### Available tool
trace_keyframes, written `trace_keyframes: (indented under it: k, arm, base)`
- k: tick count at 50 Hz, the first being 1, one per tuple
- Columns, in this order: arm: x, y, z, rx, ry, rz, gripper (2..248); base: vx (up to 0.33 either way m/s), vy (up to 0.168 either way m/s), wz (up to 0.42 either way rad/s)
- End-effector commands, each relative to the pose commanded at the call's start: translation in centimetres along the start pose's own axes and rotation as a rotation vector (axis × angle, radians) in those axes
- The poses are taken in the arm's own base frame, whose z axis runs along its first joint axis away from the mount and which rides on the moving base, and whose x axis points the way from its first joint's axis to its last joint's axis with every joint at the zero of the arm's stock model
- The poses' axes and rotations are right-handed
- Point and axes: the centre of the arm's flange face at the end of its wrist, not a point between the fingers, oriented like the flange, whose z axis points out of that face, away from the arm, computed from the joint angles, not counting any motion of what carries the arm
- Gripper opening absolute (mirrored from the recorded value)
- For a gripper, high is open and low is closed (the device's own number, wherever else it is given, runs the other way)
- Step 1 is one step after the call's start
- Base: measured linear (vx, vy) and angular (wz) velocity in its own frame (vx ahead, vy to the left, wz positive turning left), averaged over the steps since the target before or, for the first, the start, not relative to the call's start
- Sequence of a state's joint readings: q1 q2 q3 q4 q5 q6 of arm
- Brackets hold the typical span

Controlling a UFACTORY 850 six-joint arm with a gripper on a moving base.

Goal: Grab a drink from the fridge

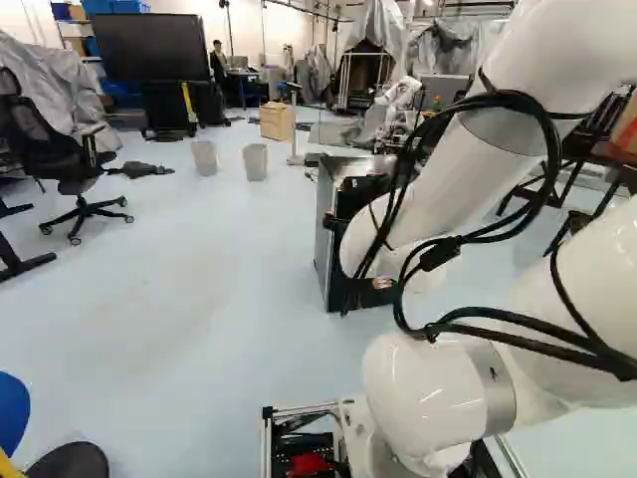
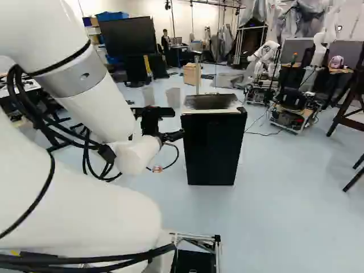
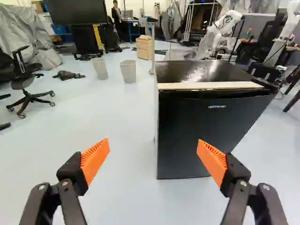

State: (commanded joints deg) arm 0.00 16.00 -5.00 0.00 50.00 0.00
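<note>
- Near: gripper (image 3: pixel 153 140) standing wide open, orange pads (image 3: pixel 95 159) well apart, no grip on anything. Ahead of the black fridge (image 3: pixel 211 136), on its near side, not touching as seen from the wrist.
- Just beyond: fridge upright on the floor (image 3: pixel 119 161), door (image 3: pixel 190 126) shut. Probably heavy and stiff as a body, smooth and slippery on the front; likely to resist first at the seal, then swing free. Could skid or rock if shoved.
- No plain handle to be seen. Best try the door's left edge, one finger hooked behind; perhaps hinged at right, hard to be sure.
- Drink: not in sight, presumably behind the door. Can or bottle, cannot tell. Likely light, slick, possibly cold and wet; take round the middle, squeeze gently.
- Small pale lettering (image 3: pixel 217 106) high on the door, left unread. No drink label on show.
- Farther, left: two pale bins (image 3: pixel 101 69), well clear of the reach.
- Far, right: another robot (image 2: pixel 263 62), beyond the fridge, of no use here.
</note>
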Motion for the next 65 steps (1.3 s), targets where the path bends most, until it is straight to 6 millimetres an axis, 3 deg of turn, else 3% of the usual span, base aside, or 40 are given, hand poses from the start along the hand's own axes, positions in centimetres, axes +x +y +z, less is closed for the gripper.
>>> trace_keyframes:
  k: [65]
  arm:
    - [0.0, 0.0, 0.0, 0.0, 0.0, 0.0, 247]
  base:
    - [-0.001, -0.002, -0.008]
